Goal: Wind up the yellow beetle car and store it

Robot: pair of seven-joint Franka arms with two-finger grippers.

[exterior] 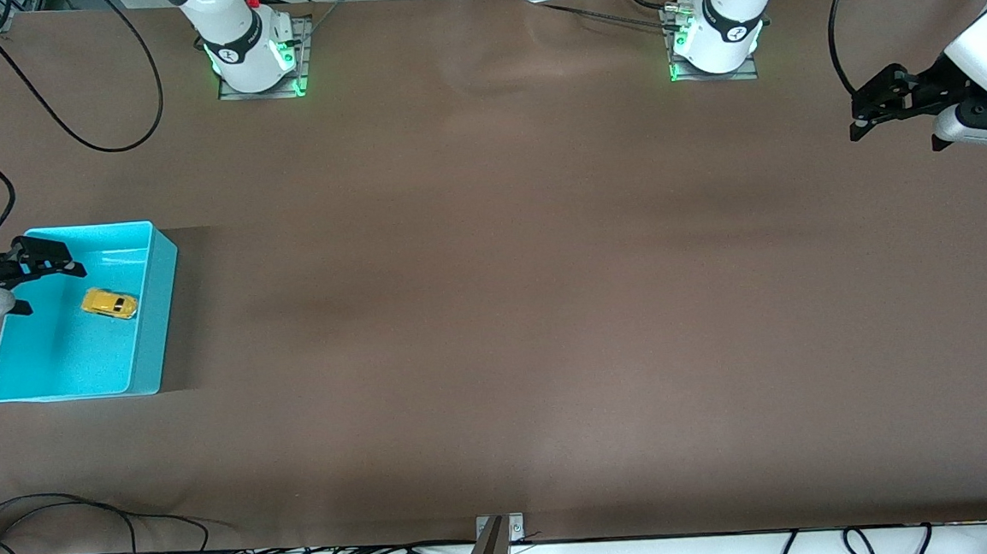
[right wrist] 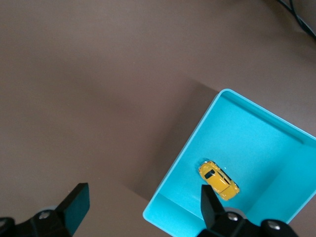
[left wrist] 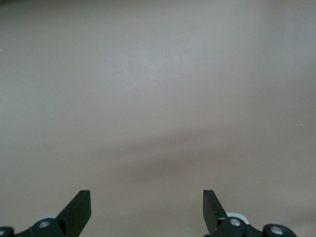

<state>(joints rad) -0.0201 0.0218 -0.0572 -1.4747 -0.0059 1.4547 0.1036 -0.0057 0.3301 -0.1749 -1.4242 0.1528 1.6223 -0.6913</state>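
The jaws of the right gripper [exterior: 44,279] are seen spread wide and released, with nothing between them; the gripper is held in the air over the edge of the turquoise bin [exterior: 158,332] at the right arm's end of the bench [exterior: 496,311]; in the right wrist view the same dark fingers [right wrist: 74,207] are shown parted, with the bin [right wrist: 256,128] lying below them. The yellow beetle car [exterior: 109,303] is found inside the bin, resting on its wheels on the bin floor, apart from the walls and not touched by the gripper; seen from the front, its length is set along the ten-to-four o'clock line; in the right wrist view the car [right wrist: 218,179] is seen just beside one fingertip, lower down in the bin. The jaws of the left gripper [exterior: 891,120] are likewise released and empty; that gripper is held over bare brown bench at the left arm's end, well apart from the bin; only plain bench surface [left wrist: 158,98] is shown between its fingers [left wrist: 79,210] in the left wrist view.
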